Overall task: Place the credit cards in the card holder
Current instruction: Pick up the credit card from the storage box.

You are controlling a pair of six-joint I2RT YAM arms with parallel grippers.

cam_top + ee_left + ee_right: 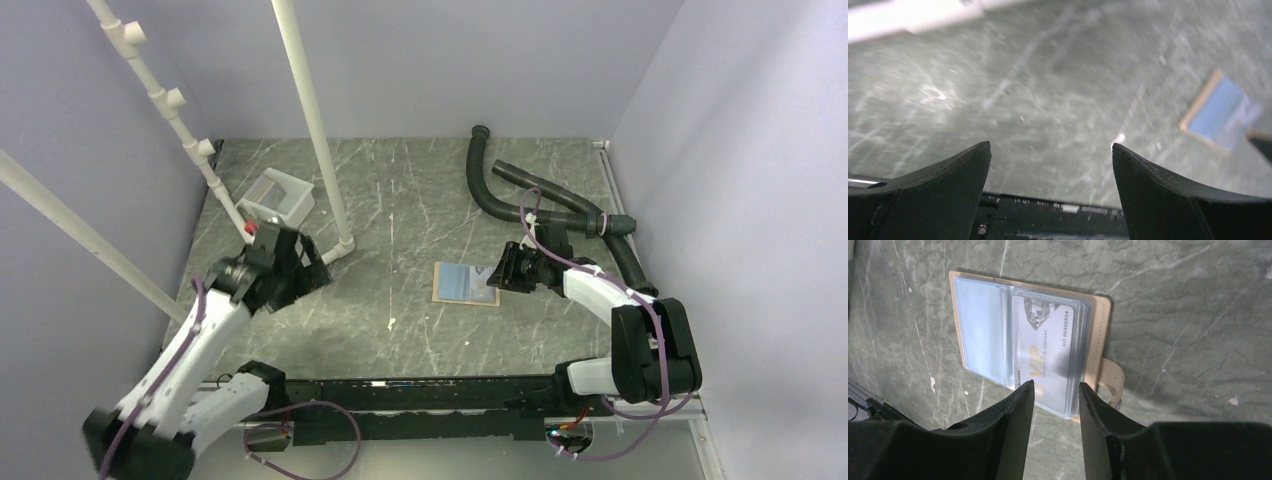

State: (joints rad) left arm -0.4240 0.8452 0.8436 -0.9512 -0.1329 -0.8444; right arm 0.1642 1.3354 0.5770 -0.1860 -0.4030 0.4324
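Note:
The card holder (466,284) lies open on the table's middle, tan rim around pale blue clear sleeves. In the right wrist view a silvery credit card (1045,352) with gold "VIP" lettering sits inside a sleeve of the card holder (983,320), and the snap tab (1110,379) sticks out on the right. My right gripper (1056,386) hovers at the holder's right edge, its jaws partly apart with nothing between them. My left gripper (1051,145) is wide open and empty over bare table at the left (303,268), far from the card holder (1222,111).
A white open tray (277,198) stands at the back left beside slanted white pipes (312,130). Black corrugated hoses (520,200) lie at the back right, behind my right arm (600,290). Purple walls close in the table.

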